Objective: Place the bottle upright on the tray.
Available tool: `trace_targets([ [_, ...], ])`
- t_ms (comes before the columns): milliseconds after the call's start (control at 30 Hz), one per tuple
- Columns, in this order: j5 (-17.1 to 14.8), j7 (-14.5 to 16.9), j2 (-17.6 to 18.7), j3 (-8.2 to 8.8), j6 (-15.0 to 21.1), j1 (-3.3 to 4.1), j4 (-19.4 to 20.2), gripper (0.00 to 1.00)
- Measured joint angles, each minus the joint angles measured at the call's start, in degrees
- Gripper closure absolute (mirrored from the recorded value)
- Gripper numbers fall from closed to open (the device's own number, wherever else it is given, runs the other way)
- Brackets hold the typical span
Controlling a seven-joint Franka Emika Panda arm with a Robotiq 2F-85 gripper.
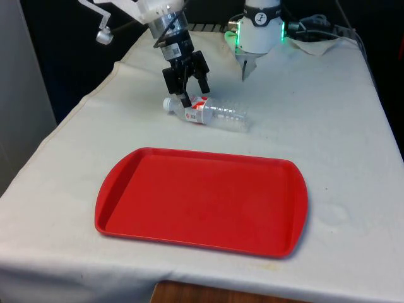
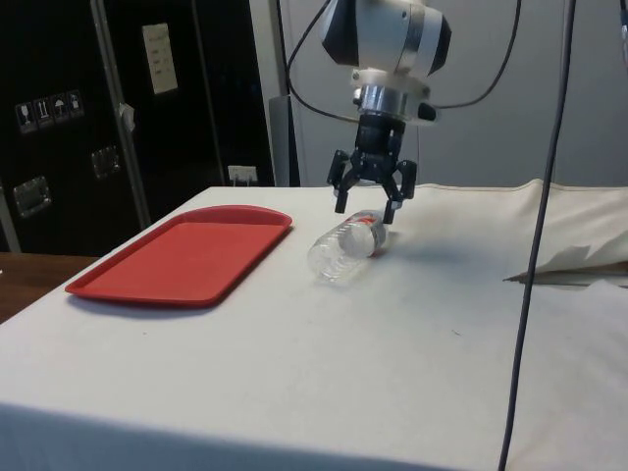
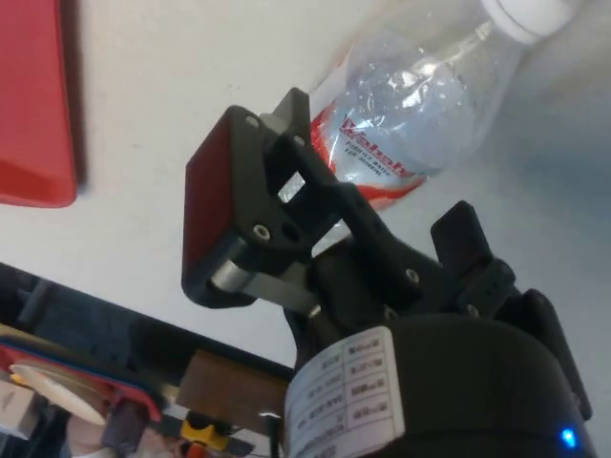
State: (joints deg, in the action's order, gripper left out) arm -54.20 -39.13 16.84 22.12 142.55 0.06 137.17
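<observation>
The tabletop [image 1: 353, 126] carries a red tray [image 1: 202, 201] on its near part, with nothing on it. Beyond the tray's far edge a clear plastic bottle [image 1: 211, 113] lies on its side, its white cap pointing to the front view's left. The gripper [image 1: 189, 88] hangs just above the bottle's cap end, its jaws spread apart and holding nothing.

Red tray [image 1: 202, 202]; clear bottle [image 1: 211, 113], white cap, apparently red-and-white label.
</observation>
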Motion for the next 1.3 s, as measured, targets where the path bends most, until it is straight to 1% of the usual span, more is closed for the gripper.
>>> trace_targets([
  [167,-2.18,2.46,1.26,1.09,-2.41,-0.11,-0.69,0.0],
  [200,-2.18,2.46,1.26,1.09,-2.41,-0.11,-0.69,0.0],
  [267,-3.04,3.61,2.01,1.6,-3.38,-0.17,-0.92,0.0],
  [300,-3.61,4.47,2.64,2.12,-4.35,-0.17,-1.32,0.0],
  [333,-3.9,4.76,2.98,2.23,-4.76,-0.17,-1.49,0.0],
  [533,-4.18,5.04,3.9,2.41,-5.44,-0.17,-2.06,0.0],
  [667,-4.24,5.04,3.9,2.52,-6.07,-0.17,-2.06,0.0],
  [800,-4.87,5.33,4.24,2.64,-6.7,-0.29,-2.12,0.0],
  [867,-6.19,6.47,4.93,2.86,-7.85,-0.4,-2.46,0.0],
  [1067,-8.82,8.94,6.65,4.13,-11.92,-0.57,-3.9,0.0],
  [1133,-9.17,9.22,6.88,4.24,-12.32,-0.57,-4.01,0.0],
  [1200,-9.8,9.85,7.39,4.58,-13.29,-0.63,-4.35,0.0],
  [1233,-10.31,10.31,7.96,4.93,-14.38,-0.74,-4.87,0.0],
  [1300,-10.66,10.6,8.31,5.1,-14.9,-0.74,-5.16,0.0],
])
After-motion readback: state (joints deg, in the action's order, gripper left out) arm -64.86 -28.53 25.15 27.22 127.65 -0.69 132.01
